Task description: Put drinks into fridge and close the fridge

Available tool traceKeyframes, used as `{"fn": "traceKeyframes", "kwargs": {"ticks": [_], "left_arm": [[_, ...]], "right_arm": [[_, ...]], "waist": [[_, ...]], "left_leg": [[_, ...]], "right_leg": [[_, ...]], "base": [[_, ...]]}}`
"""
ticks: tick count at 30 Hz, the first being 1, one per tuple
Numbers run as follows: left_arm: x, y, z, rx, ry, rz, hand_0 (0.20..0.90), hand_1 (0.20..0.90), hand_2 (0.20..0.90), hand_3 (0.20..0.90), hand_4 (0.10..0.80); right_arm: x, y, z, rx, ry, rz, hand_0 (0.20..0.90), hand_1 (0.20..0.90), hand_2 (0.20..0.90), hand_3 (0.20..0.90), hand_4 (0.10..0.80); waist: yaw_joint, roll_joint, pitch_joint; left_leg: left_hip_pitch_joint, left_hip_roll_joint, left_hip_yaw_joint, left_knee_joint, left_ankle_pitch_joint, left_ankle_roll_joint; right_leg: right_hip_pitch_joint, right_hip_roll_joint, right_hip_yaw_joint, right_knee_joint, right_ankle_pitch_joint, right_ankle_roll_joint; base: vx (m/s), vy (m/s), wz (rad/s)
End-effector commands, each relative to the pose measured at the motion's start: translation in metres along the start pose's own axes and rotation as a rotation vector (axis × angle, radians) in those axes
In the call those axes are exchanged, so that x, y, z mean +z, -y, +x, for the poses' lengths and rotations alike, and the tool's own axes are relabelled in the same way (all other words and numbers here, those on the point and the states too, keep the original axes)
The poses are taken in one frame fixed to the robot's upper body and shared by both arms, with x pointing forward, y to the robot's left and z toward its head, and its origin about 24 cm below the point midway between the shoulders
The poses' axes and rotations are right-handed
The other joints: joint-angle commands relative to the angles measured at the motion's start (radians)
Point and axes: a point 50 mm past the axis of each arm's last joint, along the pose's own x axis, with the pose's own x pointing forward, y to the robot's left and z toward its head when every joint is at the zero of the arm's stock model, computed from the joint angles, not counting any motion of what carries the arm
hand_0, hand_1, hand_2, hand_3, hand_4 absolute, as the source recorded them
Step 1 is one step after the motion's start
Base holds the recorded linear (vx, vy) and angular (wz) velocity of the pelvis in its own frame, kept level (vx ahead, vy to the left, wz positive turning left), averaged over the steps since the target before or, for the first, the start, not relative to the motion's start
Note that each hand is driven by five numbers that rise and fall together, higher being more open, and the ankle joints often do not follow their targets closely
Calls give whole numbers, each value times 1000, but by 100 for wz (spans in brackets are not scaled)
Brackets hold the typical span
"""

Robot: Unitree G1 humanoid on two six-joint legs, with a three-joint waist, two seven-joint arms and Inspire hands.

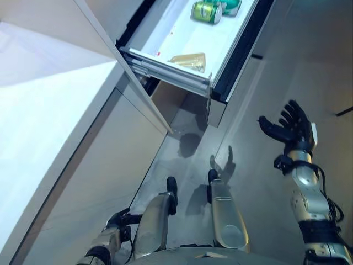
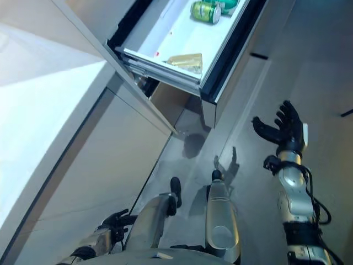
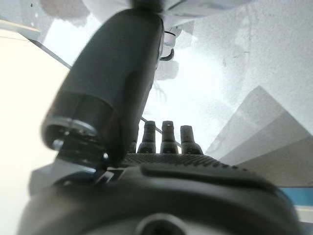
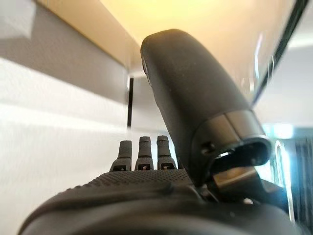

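Note:
The fridge drawer [image 1: 165, 67] stands pulled open at the top of the eye views. Green cans [image 1: 207, 11] lie at its far end and a pale yellow packet [image 1: 190, 59] lies near its front rim. My right hand [image 1: 292, 130] is raised in the air, right of the drawer and below it, with its fingers spread; it is open and empty. It touches nothing. Its fingers [image 4: 144, 149] show straight in the right wrist view. My left hand [image 1: 117, 221] hangs low by the cabinet front, open and empty, with straight fingers [image 3: 166, 134].
A pale counter [image 1: 44, 110] with a light cabinet front [image 1: 105, 165] runs along the left. Grey floor [image 1: 253, 182] lies below the drawer. Grey floor also lies to the drawer's right.

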Motion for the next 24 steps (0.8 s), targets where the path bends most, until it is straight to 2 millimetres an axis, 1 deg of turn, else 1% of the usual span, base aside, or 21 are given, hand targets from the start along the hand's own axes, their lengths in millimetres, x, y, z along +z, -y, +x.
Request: {"fn": "traceKeyframes", "kwargs": {"ticks": [1, 2, 3, 4, 7, 9, 12, 13, 18, 19, 20, 23, 24], "left_arm": [[9, -23, -1, 81, 38, 10, 900, 900, 900, 900, 800], [12, -21, 0, 76, 45, 17, 900, 900, 900, 900, 800], [13, -20, 0, 74, 46, 20, 900, 900, 900, 900, 800], [17, -15, 0, 66, 54, 30, 900, 900, 900, 900, 800], [24, -9, 0, 60, 64, 33, 900, 900, 900, 900, 800], [32, -6, 0, 57, 82, 42, 900, 900, 900, 900, 800], [39, 0, 0, 49, 96, 48, 900, 900, 900, 900, 800], [40, 2, 0, 46, 99, 57, 900, 900, 900, 900, 800], [44, 14, 0, 24, 102, 83, 900, 900, 900, 900, 800], [45, 15, 0, 18, 106, 89, 900, 900, 900, 900, 800], [46, 16, 0, 16, 108, 92, 900, 900, 900, 900, 800], [49, 21, -1, -1, 117, 108, 900, 900, 900, 900, 800], [52, 23, -1, -8, 126, 110, 900, 900, 900, 900, 800]], "right_arm": [[74, -35, 25, 165, 284, -40, 900, 900, 900, 900, 800], [79, -44, 27, 197, 299, -62, 900, 900, 900, 900, 800], [80, -46, 28, 208, 302, -69, 900, 900, 900, 900, 800], [89, -62, 30, 268, 322, -95, 900, 900, 900, 900, 800], [102, -88, 32, 357, 353, -137, 900, 900, 900, 900, 800], [113, -110, 33, 429, 372, -150, 900, 900, 900, 900, 800], [127, -132, 33, 495, 416, -187, 900, 900, 900, 900, 800], [134, -145, 31, 526, 430, -199, 900, 900, 900, 900, 800], [152, -190, 22, 639, 463, -275, 900, 900, 900, 900, 800], [155, -198, 19, 659, 471, -285, 900, 900, 900, 900, 800], [156, -202, 18, 665, 475, -290, 900, 900, 900, 900, 800], [169, -228, 7, 721, 500, -304, 900, 900, 900, 900, 800], [175, -238, 1, 755, 519, -316, 900, 900, 900, 900, 800]], "waist": [[28, -9, -11], [31, -7, -6], [32, -6, -5], [39, -2, 1], [53, 5, 13], [70, 10, 22], [87, 17, 34], [97, 19, 38], [129, 37, 45], [135, 41, 46], [138, 42, 47], [158, 55, 54], [166, 59, 59]], "left_leg": [[-21, -53, 46, 60, -28, 71], [-28, -54, 46, 65, -27, 71], [-30, -54, 46, 66, -27, 71], [-41, -55, 45, 72, -23, 67], [-53, -56, 43, 72, -14, 64], [-60, -57, 43, 63, -4, 64], [-67, -58, 44, 57, 4, 63], [-67, -58, 44, 57, 6, 60], [-66, -65, 45, 57, 11, 56], [-66, -67, 44, 55, 12, 56], [-66, -68, 43, 53, 14, 56], [-67, -76, 37, 39, 24, 56], [-70, -79, 35, 35, 29, 56]], "right_leg": [[20, 63, -65, 5, -15, -90], [13, 63, -66, 8, -14, -91], [12, 63, -66, 8, -13, -91], [5, 63, -66, 9, -10, -91], [-4, 63, -69, 6, -4, -90], [-13, 61, -74, 1, 0, -88], [-21, 57, -84, 3, 2, -87], [-17, 52, -90, 0, 2, -88], [-13, 33, -104, 1, 2, -87], [-15, 31, -105, 2, 2, -87], [-15, 30, -106, 1, 2, -86], [-18, 28, -108, -6, 5, -85], [-22, 28, -108, -9, 8, -84]], "base": [[-77, -1, -1], [-39, -3, 4], [-37, -2, 7], [-35, 1, 4], [-65, 8, 0], [-98, 7, -10], [-71, 13, -3], [-37, 23, 3], [-2, 43, 3], [-3, 40, 5], [2, 28, 5], [-30, 36, 8], [-69, 15, 9]]}}
